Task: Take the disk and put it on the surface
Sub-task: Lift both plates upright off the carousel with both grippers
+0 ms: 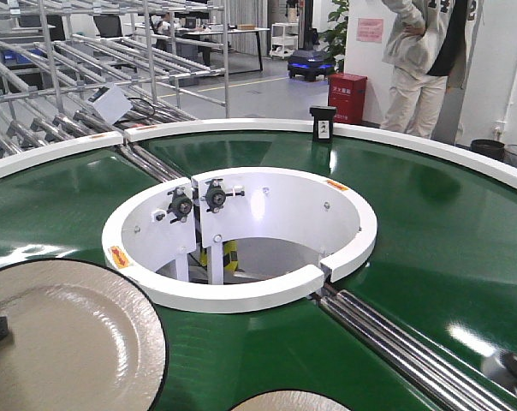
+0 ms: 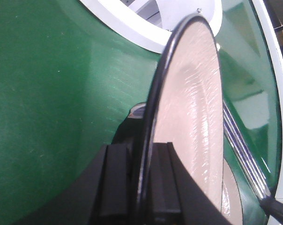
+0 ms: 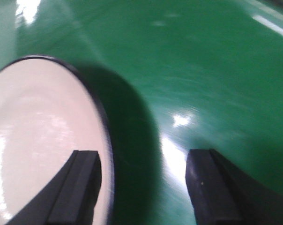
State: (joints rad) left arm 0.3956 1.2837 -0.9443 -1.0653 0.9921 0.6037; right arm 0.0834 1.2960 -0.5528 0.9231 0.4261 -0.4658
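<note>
**Left pincer has the disk by its rim, over the green belt**

The disk [image 1: 66, 342] is a cream plate with a thin dark rim, down in the near-left corner of the belt. From the left wrist I see it almost edge-on. The left gripper [image 2: 140, 154] is clamped on it, one black finger [image 2: 115, 183] on the outer face and the other on the cream face, with the rim pinched between them. A dark shadow lies on the belt just behind the rim. Whether the disk has cleared the belt or rests on it, I cannot tell.

A second disk [image 1: 284, 402] of the same make peeks in at the bottom edge of the front view, just to the right of the first and apart from it.

The right gripper [image 3: 144, 187] stands wide open and holds nothing. Its view is blurred. A cream round [image 3: 38, 140] with a dark rim fills the left side of that view. One finger [image 3: 80, 187] shows in front of it and the other in front of bare green. I cannot tell which of the two disks this is, or whether the finger touches it.

Everything sits on the green belt [image 1: 430, 223], a glossy ring around a white inner collar [image 1: 241, 295] with an open well in the middle. Steel rollers [image 1: 395, 334] cross the belt on the near right. A small black device [image 1: 323, 124] stands on the far white rim. Past that there is a red box [image 1: 347, 96] on the floor, a blue cart [image 1: 310, 64], metal racks [image 1: 70, 60] on the left, and a person [image 1: 425, 60] in pale work clothes with hands on hips.
</note>
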